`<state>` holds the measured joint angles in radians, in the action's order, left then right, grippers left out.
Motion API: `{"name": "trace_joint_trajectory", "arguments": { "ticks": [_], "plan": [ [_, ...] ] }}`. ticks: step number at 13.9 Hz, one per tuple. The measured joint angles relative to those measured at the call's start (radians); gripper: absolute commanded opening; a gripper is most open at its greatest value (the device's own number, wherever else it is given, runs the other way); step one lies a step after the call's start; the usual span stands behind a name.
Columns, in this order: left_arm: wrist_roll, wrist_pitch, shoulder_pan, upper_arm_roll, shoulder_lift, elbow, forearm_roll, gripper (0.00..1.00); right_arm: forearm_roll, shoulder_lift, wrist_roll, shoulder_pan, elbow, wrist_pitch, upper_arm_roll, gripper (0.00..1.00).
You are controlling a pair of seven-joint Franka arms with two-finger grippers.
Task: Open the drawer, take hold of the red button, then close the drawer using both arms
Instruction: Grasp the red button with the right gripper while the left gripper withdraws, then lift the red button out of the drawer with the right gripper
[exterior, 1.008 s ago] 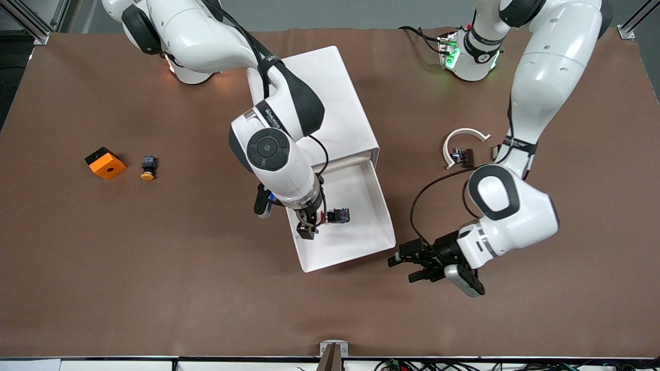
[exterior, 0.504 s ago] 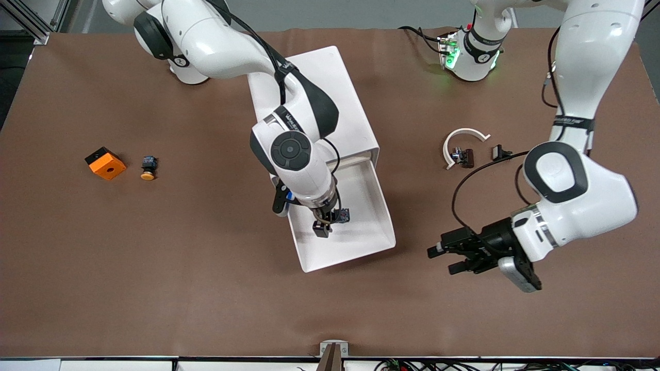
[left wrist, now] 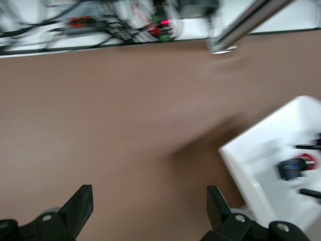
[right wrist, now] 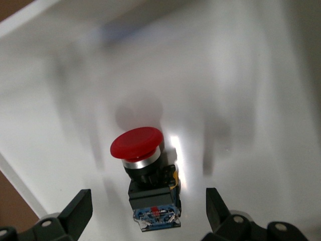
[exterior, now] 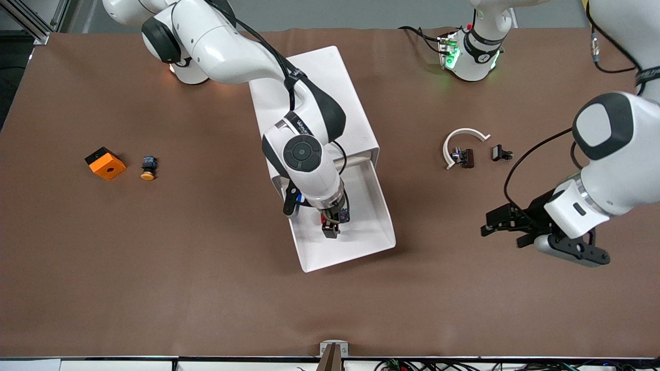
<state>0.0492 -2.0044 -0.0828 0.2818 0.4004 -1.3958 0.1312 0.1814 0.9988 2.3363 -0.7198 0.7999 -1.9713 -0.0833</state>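
While drawer (exterior: 356,226) sits pulled out of cabinet (exterior: 314,98), front view has right gripper (exterior: 331,226) down inside it, right at button (exterior: 343,215). Left gripper (exterior: 497,222) hangs over bare table (exterior: 206,288) toward left arm's end, fingers spread, nothing held. Left wrist view: open fingers (left wrist: 80,206) over tabletop, drawer corner visible. Right wrist view: red-capped button (right wrist: 145,173) lying on drawer floor between wide-open fingers (right wrist: 77,208), not gripped.

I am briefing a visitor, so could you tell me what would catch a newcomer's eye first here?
The open drawer at mid-table, where the right gripper hangs open over the red-capped button. Next, the left gripper, open over bare table toward the left arm's end.
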Motion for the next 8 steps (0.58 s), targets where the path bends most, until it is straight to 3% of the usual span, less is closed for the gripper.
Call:
{"name": "trace_joint_trajectory", "arguments": {
  "ticks": [2,3,4,5,6,8],
  "plan": [
    [-0.094,0.036,0.007,0.005,-0.036,-0.004,-0.109,1.0,0.0,0.004,-0.015,-0.001,0.0,0.0,0.002,1.0],
    [-0.124,0.063,0.011,0.006,-0.053,-0.004,-0.152,1.0,0.0,0.006,-0.022,-0.003,0.0,0.0,0.003,0.89],
    [-0.143,0.101,0.012,0.006,-0.07,-0.005,-0.186,1.0,0.0,0.009,-0.029,-0.005,0.0,0.0,0.004,0.6],
    [-0.159,0.139,0.013,0.006,-0.089,-0.005,-0.213,1.0,0.0,0.011,-0.032,-0.006,0.0,0.0,0.009,0.24],
    [-0.171,0.17,0.012,0.006,-0.108,-0.005,-0.228,1.0,0.0,0.013,-0.033,-0.006,0.0,-0.003,0.018,0.04],
    [-0.174,0.217,0.01,0.005,-0.143,-0.005,-0.236,1.0,0.0,0.016,-0.033,-0.006,0.0,-0.02,0.033,0.0]
  ]
}}
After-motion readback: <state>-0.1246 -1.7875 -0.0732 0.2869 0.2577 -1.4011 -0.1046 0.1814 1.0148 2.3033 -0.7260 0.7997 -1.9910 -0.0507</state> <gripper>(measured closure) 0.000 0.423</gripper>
